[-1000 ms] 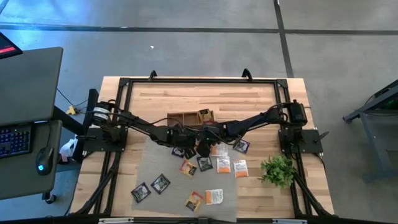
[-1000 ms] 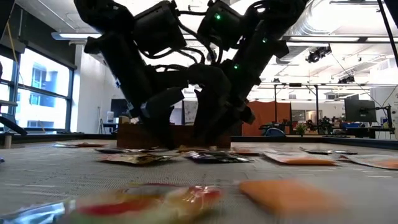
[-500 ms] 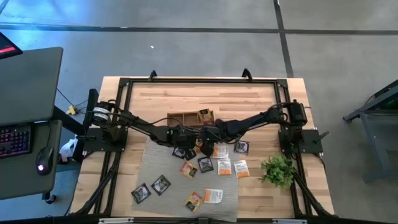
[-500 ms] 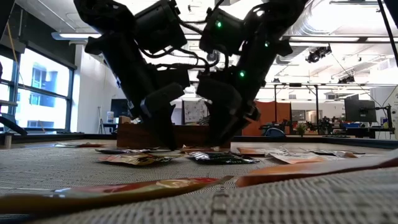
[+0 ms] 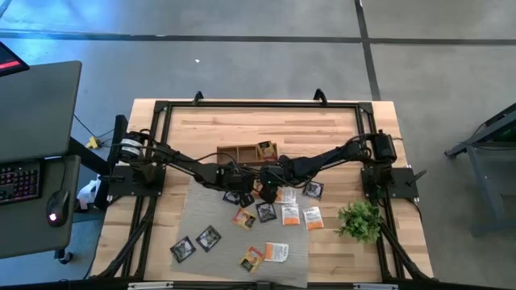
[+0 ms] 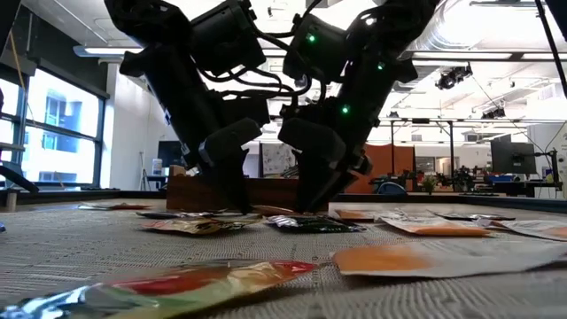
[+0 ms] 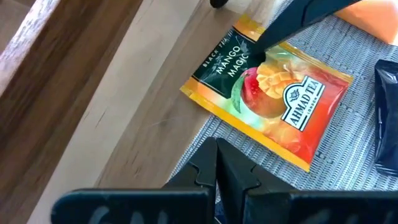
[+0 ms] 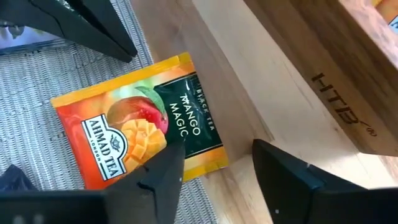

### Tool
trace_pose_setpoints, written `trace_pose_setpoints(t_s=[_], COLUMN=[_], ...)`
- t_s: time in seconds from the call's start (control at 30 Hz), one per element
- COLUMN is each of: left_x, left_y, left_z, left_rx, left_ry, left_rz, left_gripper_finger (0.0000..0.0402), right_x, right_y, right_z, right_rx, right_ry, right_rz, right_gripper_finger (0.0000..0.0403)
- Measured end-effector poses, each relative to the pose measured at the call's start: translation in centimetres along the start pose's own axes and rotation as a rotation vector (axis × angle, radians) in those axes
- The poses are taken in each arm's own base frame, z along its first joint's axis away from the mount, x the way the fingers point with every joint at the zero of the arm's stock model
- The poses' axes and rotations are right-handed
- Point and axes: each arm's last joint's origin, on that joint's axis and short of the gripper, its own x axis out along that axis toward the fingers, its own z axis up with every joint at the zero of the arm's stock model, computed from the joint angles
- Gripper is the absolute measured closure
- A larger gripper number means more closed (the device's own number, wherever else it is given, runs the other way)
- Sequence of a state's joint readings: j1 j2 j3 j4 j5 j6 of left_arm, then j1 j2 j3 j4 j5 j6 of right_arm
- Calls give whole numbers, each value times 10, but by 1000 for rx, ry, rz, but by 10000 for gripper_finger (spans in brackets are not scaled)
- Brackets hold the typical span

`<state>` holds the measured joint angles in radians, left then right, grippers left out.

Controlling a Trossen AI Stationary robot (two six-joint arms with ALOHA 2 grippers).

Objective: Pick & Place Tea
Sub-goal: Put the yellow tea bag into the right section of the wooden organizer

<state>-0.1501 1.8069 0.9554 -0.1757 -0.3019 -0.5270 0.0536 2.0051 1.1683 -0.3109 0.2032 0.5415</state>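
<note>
Hovering right end effector [image 8: 211, 174], fingers half open, over mango tea sachet [image 8: 140, 134]. Sachet lying flat, half on grey mat [image 5: 201, 217], half on bare tabletop [image 5: 266, 129], at 6 o'clock from wooden box [image 5: 242, 153]. Left end effector [image 7: 217, 168] pinched shut, empty, waiting just beside sachet. Sachet looking light, thin, bendy, slippery foil. Best grabbing at edge hanging off mat, pinching softly so tea is not crushing.

We can read "AHMAD TEA LONDON", "BLACK TEA" and "MANGO MAGIC" on the orange mango sachet [image 7: 272, 98] [image 8: 138, 138], and the wooden box [image 8: 339, 87] has "HTB" stamped on its side.
</note>
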Motion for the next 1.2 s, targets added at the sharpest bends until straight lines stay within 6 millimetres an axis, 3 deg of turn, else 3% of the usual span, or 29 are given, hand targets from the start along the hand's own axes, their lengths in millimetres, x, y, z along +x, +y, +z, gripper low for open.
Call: trace_pose_setpoints(t_s=[0.37,0.53,0.77,1.0,1.1,1.2], left_x=[-8,-26,-50,-53,-53,-53], left_y=[1,4,11,14,16,16], left_z=[6,15,23,22,21,22], left_rx=[-27,-25,-18,-8,-2,-2], left_ry=[-12,-40,-90,-98,-101,-111], left_rz=[29,86,193,245,273,289], left_gripper_finger=[401,401,402,401,401,401], right_x=[0,-10,-39,-60,-64,-65], right_y=[-2,-2,-7,-33,-45,-54], right_z=[-1,2,16,40,51,60], right_rx=[-40,-50,-99,-178,-269,-323], right_ry=[12,-6,-118,-311,-372,-395], right_rz=[-13,6,-33,-339,-545,-615], right_gripper_finger=[394,389,398,399,400,399])
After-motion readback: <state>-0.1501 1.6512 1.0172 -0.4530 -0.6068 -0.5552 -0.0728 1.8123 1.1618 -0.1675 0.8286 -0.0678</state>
